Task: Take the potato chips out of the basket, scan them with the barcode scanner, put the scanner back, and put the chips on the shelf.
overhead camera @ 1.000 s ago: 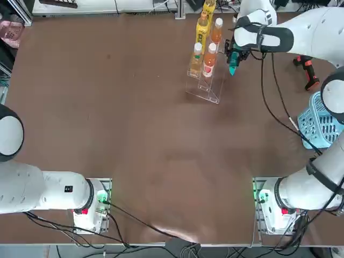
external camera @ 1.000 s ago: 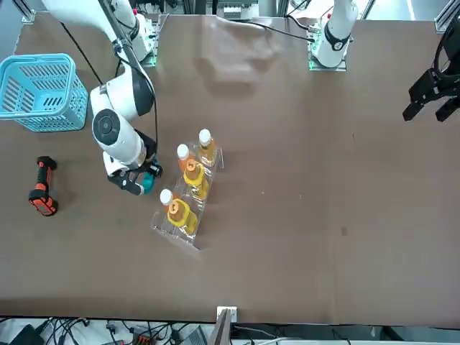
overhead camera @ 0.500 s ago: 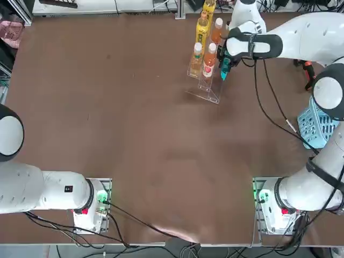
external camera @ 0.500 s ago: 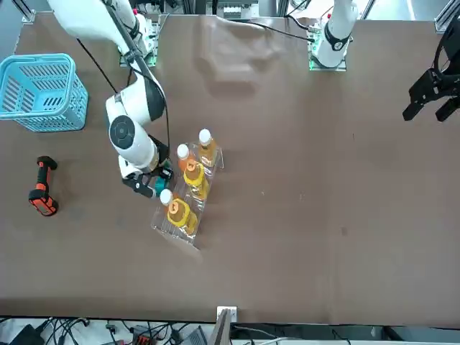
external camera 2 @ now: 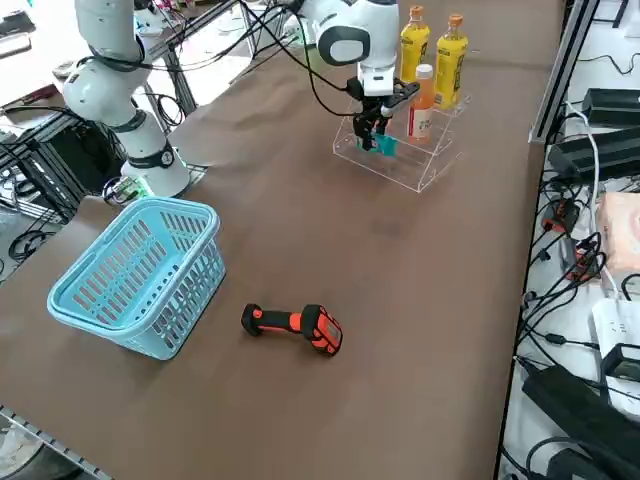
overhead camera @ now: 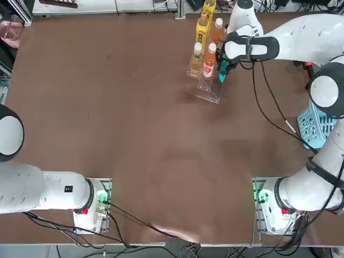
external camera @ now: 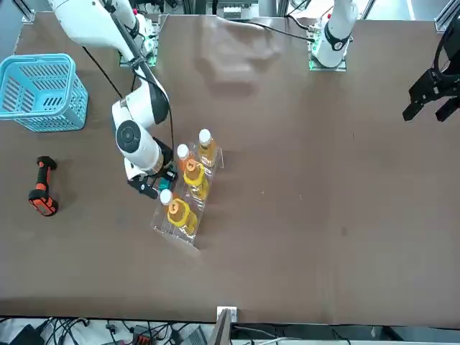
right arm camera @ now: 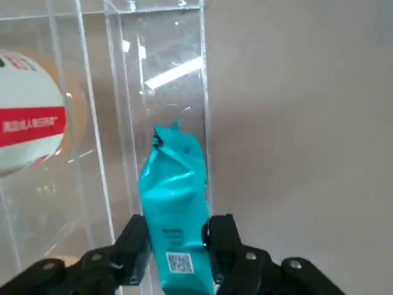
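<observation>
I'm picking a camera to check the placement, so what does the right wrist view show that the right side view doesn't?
Only the wrist view shows the code printed on the potato chips and the jaws of the right gripper clamped on the packet. Only the side view shows the basket, the barcode scanner lying on the table, and the yellow bottles. Both show the packet at the shelf.

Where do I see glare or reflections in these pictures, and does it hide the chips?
Right wrist view: bright streaks of reflected light lie on the clear shelf, above the potato chips, which stay plainly readable between the right end effector fingers. Top view: no glare at the shelf, but the arm hides most of the packet.
</observation>
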`<state>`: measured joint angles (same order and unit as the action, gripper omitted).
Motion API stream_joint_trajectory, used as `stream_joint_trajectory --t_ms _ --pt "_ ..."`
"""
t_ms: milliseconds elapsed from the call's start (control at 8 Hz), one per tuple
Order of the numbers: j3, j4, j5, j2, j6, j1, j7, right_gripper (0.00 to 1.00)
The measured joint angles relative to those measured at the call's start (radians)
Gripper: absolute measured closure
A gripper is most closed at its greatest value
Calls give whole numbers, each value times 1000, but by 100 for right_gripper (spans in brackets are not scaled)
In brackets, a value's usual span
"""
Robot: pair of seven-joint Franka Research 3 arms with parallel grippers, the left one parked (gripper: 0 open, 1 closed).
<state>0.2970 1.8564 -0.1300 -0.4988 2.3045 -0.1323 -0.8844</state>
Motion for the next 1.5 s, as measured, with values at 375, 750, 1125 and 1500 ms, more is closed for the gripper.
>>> stream_joint_trajectory --t_ms 375,750,1125,1500 --pt "-1 0 0 -32 27 0 0 49" --pt "-2 0 0 -46 34 0 0 49" --pt "-2 1 0 -47 39 0 0 49" --pt "-5 2 0 -47 43 1 0 42"
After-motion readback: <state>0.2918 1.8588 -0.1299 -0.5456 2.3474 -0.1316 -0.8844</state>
